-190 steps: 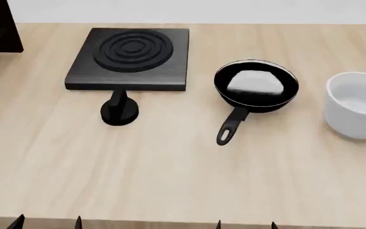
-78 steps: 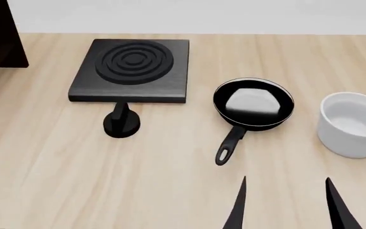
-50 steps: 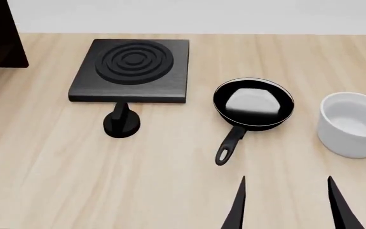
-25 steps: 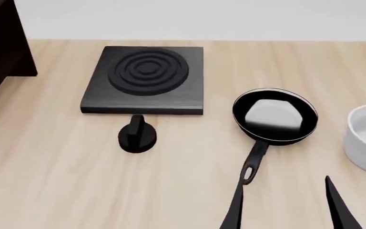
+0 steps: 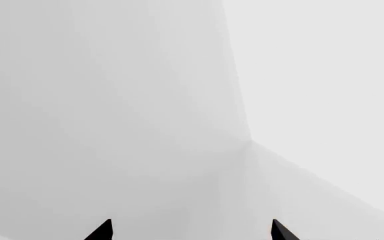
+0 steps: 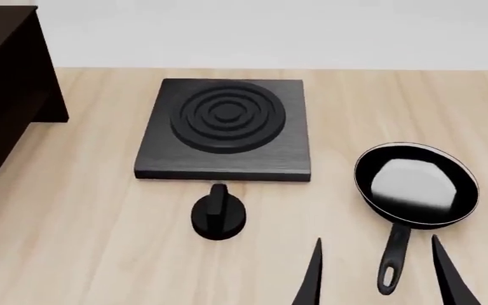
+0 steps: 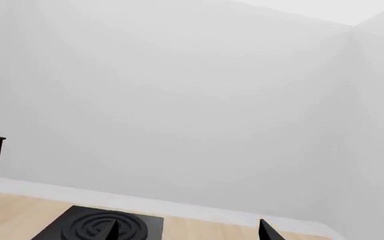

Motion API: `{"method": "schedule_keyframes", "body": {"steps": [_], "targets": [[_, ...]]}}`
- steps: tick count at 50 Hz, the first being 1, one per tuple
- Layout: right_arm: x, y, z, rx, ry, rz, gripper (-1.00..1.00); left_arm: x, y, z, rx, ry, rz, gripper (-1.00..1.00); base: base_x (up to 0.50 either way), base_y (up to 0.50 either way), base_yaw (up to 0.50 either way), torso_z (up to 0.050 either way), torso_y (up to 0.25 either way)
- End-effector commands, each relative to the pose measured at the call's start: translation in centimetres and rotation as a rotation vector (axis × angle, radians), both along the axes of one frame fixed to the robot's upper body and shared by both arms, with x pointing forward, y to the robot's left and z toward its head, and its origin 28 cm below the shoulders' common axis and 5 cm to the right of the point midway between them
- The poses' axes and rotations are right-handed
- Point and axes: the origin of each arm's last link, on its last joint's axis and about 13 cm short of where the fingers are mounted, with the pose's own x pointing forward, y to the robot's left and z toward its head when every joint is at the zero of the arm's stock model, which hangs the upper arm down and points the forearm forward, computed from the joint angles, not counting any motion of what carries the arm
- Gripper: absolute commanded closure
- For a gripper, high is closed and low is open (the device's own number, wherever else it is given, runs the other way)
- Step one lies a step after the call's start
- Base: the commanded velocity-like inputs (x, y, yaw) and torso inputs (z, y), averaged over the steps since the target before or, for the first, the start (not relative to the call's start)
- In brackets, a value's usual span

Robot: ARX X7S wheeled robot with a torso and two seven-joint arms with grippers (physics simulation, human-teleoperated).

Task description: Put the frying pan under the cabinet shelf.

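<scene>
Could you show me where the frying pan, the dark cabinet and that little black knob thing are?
frying pan (image 6: pixel 416 184), head view, on its pale glossy inside.
cabinet (image 6: pixel 7 95), head view, on its dark side board.
knob (image 6: pixel 218 216), head view, on its round base.

frying pan (image 6: pixel 416 190): 1 | burner plate (image 6: pixel 224 129): 1 | knob (image 6: pixel 218 216): 1 | cabinet shelf (image 6: pixel 7 108): 1

Pan (image 6: pixel 416 192): on the table (image 6: pixel 83 210), handle toward the near edge, between the two fingertips.
Right gripper (image 6: pixel 382 274): spread wide, only tips showing.
Burner (image 6: pixel 224 129): left of pan.
Knob (image 6: pixel 218 216): just before burner.
Cabinet (image 6: pixel 7 101): far left.
</scene>
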Motion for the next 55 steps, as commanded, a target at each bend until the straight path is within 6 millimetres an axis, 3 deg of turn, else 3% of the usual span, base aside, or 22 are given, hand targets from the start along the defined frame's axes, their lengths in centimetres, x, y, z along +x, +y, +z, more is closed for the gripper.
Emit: {"method": "schedule_keyframes", "body": {"steps": [1, 55], "targets": [[-0.12, 0.05, 0.0, -0.01, 0.001, 0.001, -1.0, 0.06, -0.05, -0.01, 0.004, 0.005, -0.006, -1.0, 0.24, 0.22, 0.0, 0.0, 0.0], [-0.32, -0.12, 0.45, -0.024, -0.01, -0.02, -1.0, -0.05, 0.08, -0.12, -0.001, 0.011, 0.022, -1.0, 0.24, 0.23, 0.0, 0.0, 0.0]]}}
